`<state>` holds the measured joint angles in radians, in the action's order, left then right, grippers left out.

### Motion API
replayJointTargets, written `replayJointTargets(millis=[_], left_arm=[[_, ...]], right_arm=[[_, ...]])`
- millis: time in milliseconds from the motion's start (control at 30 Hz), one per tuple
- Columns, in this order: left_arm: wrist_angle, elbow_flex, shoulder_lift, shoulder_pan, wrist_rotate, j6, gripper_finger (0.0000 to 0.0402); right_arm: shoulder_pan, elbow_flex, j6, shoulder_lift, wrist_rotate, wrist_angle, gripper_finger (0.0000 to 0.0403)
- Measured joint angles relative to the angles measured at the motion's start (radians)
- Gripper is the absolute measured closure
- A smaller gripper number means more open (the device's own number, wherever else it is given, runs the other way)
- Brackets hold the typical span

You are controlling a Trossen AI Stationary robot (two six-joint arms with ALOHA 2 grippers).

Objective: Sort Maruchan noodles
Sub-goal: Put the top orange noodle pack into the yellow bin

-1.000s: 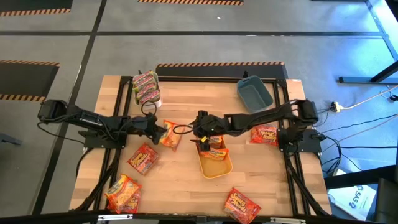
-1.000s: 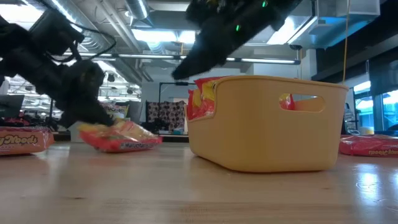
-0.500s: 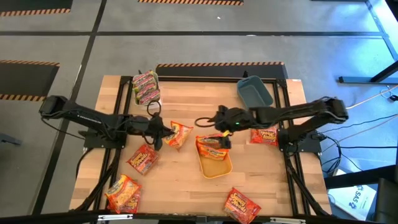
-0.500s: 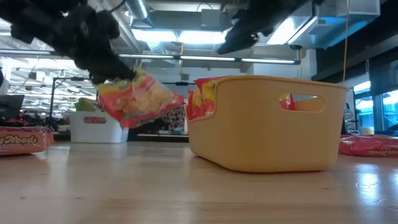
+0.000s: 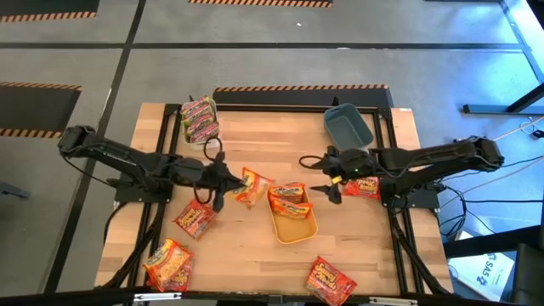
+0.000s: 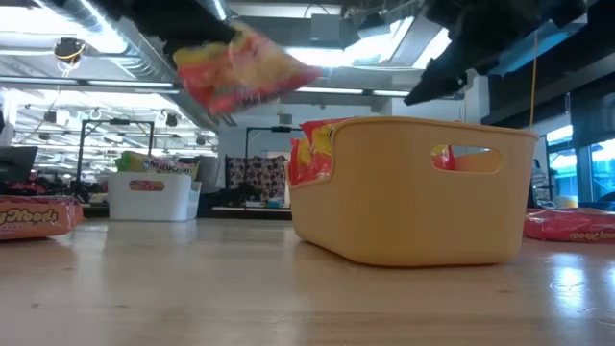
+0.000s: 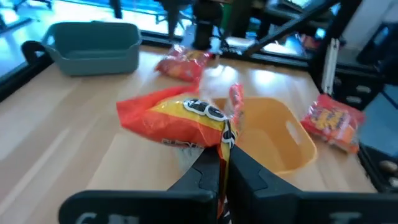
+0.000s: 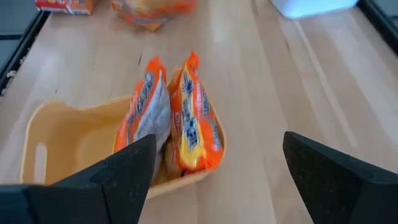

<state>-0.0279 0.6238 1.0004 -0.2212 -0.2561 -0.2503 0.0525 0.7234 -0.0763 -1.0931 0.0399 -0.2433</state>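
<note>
Orange noodle packet (image 5: 252, 186), lifted higher by left gripper (image 5: 228, 184), nears yellow bin (image 5: 294, 225).

One orange-yellow packet (image 5: 252, 187) hangs mid-frame, lifted off the table; two more (image 5: 289, 197) stand on edge at center; green-pink ones (image 5: 199, 119) sit upper left; red ones (image 5: 168, 263) are scattered along the bottom.

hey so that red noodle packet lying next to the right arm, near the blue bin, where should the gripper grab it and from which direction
Take the red packet from straight above, pinching across one of its edges. It lies flat on the table, so a low sideways approach would probably only push it. The right gripper hangs open just beside it, on the side toward the yellow bin, empty. The crinkled seam edge looks likeliest to give the fingers purchase.
</note>
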Motion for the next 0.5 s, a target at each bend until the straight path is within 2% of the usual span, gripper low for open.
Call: replayJointTargets(millis=[300,500], left_arm=[[0.046,0.221,0.211,-0.063,0.012,0.116,0.0399],[0.047,0.357,0.371,-0.07,0.078,0.235,0.0399]], right_arm=[[0.0,-0.043,-0.021,0.036,-0.007,-0.005,0.0071],[0.0,-0.043,-0.022,0.036,-0.007,-0.03,0.0071]])
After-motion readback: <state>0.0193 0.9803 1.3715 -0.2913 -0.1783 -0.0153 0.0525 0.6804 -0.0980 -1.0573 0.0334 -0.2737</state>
